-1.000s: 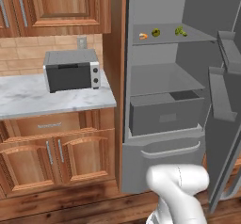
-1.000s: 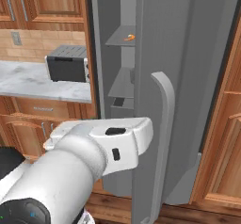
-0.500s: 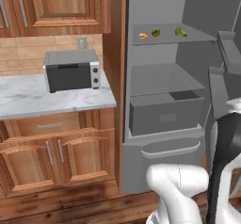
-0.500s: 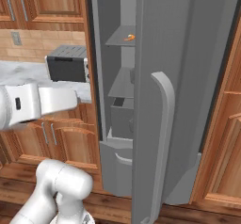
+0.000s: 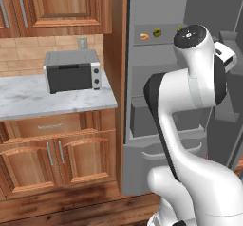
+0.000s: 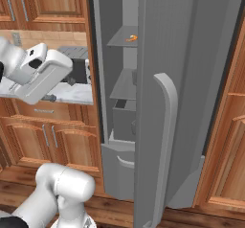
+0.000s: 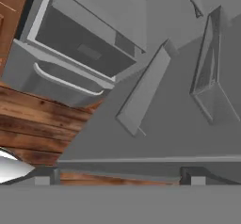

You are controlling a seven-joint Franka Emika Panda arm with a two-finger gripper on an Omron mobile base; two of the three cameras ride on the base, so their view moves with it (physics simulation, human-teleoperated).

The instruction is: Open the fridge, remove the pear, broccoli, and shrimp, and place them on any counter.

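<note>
Fridge (image 5: 156, 11): door already swung wide; in the right base view the door face with its pale bar handle (image 6: 165, 126) fills the foreground, and the grey shelves and a drawer show inside.
Shrimp (image 5: 144, 36): orange crescent on the upper shelf, at about 11 o'clock from the arm's elbow in the left base view; seen again in the right base view (image 6: 131, 39).
Pear (image 5: 157, 32): small yellowish-green fruit just at 3 o'clock of the shrimp, same shelf.
Broccoli (image 5: 180, 29): dark green speck at 3 o'clock of the pear, partly hidden by the arm.
Jaws: spread to their full width, holding nothing; the gripper (image 7: 117, 176) looks down at the lower drawer and door bins, well apart from the shelf.
Surface (image 5: 38, 99): white marble counter at 9 o'clock of the fridge, carrying a toaster oven (image 5: 72, 70), with bare room in front of it.
Handling, my judgement: all three are light. The pear is firm, smooth and likely to roll, so pinch across its widest part. The broccoli is springy; take the stalk or squeeze the floret gently. The shrimp is tiny and thin; close across its curved body.
</note>
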